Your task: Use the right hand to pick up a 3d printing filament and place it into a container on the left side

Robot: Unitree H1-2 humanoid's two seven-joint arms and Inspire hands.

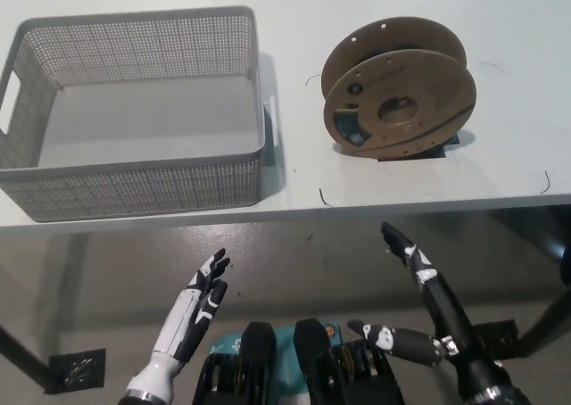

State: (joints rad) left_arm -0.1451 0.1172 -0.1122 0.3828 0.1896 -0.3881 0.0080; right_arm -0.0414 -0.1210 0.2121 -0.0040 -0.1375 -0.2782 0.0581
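My right hand [419,302] hangs low in front of me, the black forearm rising from the lower right corner and leaning inward. Its fingers [399,241] stretch up and away from me, held straight and close together, while the thumb juts off toward my left side, well apart from them. The hand is spread and holds nothing. My left hand [198,305] rests across from it at about the same height, the white forearm angling up from below. Its fingers [214,267] point up and slightly toward my right hand, loosely extended; they look a little apart, though the angle makes this hard to judge. Both palms seem turned inward, facing each other.
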